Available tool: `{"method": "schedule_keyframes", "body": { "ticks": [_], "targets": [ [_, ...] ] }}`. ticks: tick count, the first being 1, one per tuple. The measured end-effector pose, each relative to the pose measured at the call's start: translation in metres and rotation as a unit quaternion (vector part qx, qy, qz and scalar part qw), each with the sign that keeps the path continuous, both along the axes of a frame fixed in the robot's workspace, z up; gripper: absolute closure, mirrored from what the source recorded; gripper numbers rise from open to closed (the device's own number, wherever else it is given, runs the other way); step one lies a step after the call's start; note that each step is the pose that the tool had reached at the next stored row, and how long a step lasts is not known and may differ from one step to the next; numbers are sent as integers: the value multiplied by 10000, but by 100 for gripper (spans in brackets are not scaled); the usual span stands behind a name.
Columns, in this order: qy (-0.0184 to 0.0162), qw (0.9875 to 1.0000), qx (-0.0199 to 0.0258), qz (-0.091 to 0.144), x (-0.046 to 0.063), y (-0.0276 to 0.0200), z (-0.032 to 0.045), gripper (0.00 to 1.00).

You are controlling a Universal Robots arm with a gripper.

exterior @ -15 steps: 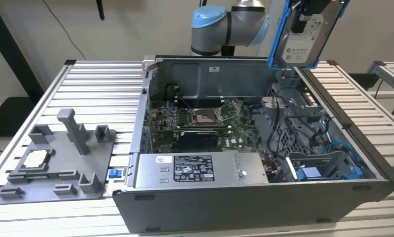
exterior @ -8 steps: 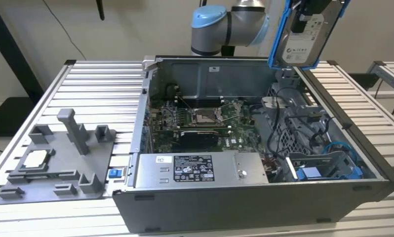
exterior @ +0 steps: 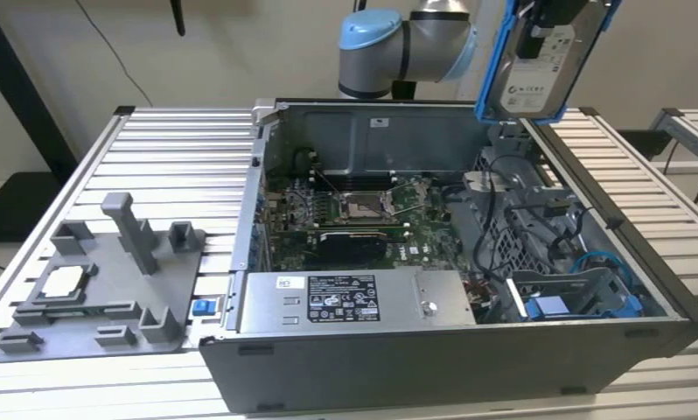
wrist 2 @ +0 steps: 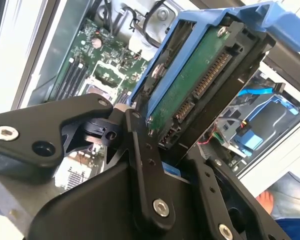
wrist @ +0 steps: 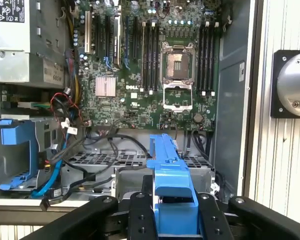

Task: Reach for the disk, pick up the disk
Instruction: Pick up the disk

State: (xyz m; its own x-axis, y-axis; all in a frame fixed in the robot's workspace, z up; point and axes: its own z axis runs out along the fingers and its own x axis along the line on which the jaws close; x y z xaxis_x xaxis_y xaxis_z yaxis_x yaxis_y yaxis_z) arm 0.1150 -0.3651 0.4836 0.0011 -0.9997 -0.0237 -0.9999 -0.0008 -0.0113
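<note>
While the open computer case [exterior: 443, 262] lies on the slatted counter [exterior: 174, 149], the exterior view alone lists the grey fixture tray [exterior: 93, 289] near the counter's edge on the exterior view's left, a small square chip [exterior: 63, 284] on it. The first wrist view looks down on the motherboard [wrist: 150, 65] and an empty blue drive bay [wrist: 15, 150]. The second wrist view adds the disk's green circuit board and connector. The disk [exterior: 536, 66], blue-bracketed, hangs above the case's far corner. The claw [wrist 2: 160, 150] is pinched against the disk's sides, holding it aloft.
</note>
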Motion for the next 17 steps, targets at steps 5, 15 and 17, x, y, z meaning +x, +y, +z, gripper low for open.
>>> {"method": "schedule_keyframes", "body": {
  "ticks": [5,15,17],
  "targets": [
    [0,10000,1,0,0,-62,-1,100],
    [0,10000,1,0,0,-218,0,100],
    [0,10000,0,0,0,-248,0,100]
  ]
}}
